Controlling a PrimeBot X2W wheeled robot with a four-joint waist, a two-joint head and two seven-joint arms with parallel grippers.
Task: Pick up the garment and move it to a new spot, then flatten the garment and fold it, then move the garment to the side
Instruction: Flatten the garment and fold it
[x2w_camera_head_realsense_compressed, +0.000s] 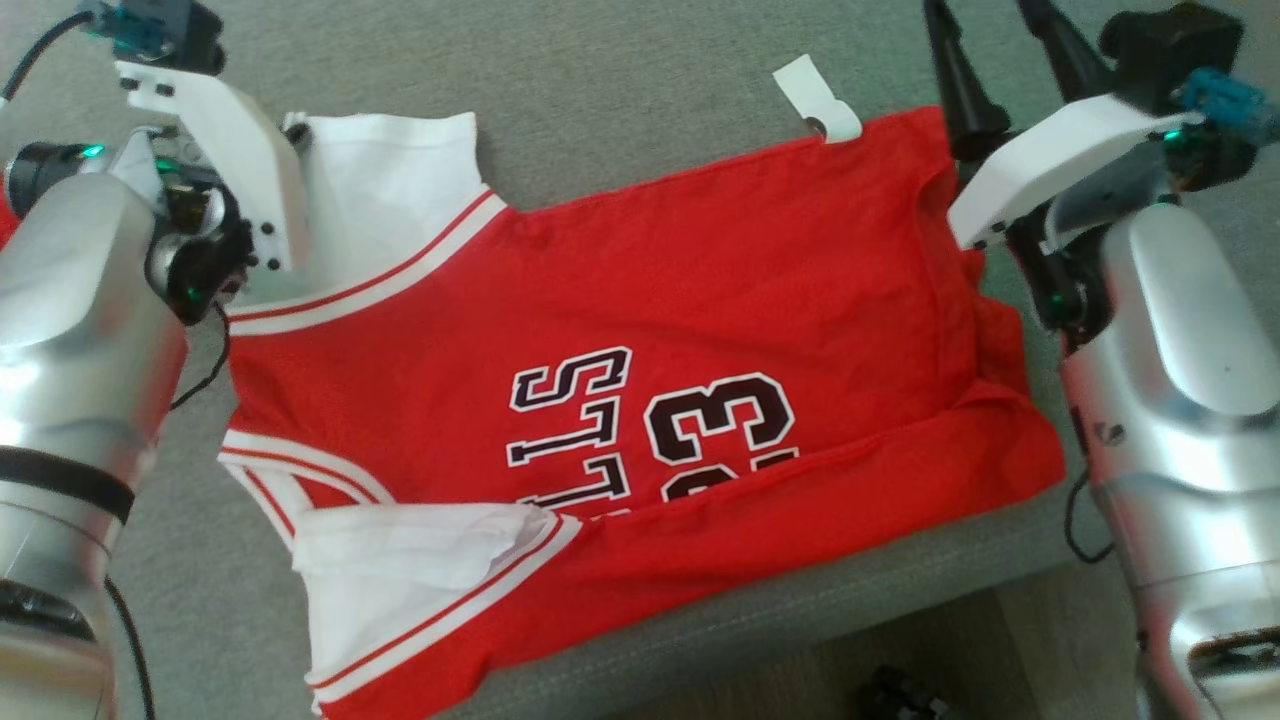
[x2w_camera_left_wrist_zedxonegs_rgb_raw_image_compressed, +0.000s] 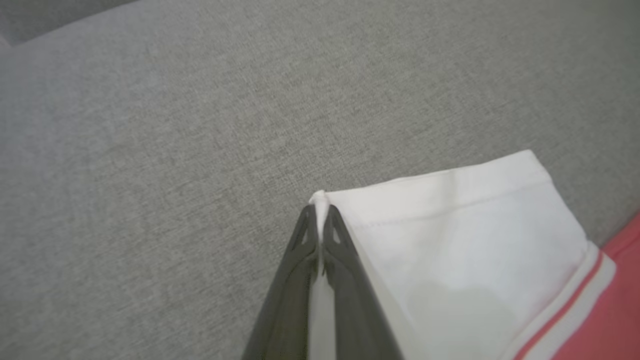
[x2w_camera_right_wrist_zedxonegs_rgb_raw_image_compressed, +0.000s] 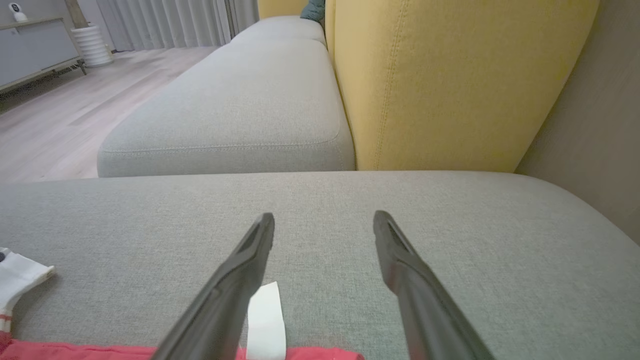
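Soft, limp jersey (x2w_camera_head_realsense_compressed: 650, 300) lies by the sofa seat's (x2w_camera_head_realsense_compressed: 620, 90) front edge. Left claw (x2w_camera_left_wrist_zedxonegs_rgb_raw_image_compressed: 318, 220) pinches its white sleeve (x2w_camera_left_wrist_zedxonegs_rgb_raw_image_compressed: 450, 240) corner; right claw (x2w_camera_right_wrist_zedxonegs_rgb_raw_image_compressed: 324, 225) gapes empty. The hem corner is probably the next hold.

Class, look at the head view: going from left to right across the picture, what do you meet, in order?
Left arm → white sleeve → black lettering → black numerals → white label → right gripper → right arm.
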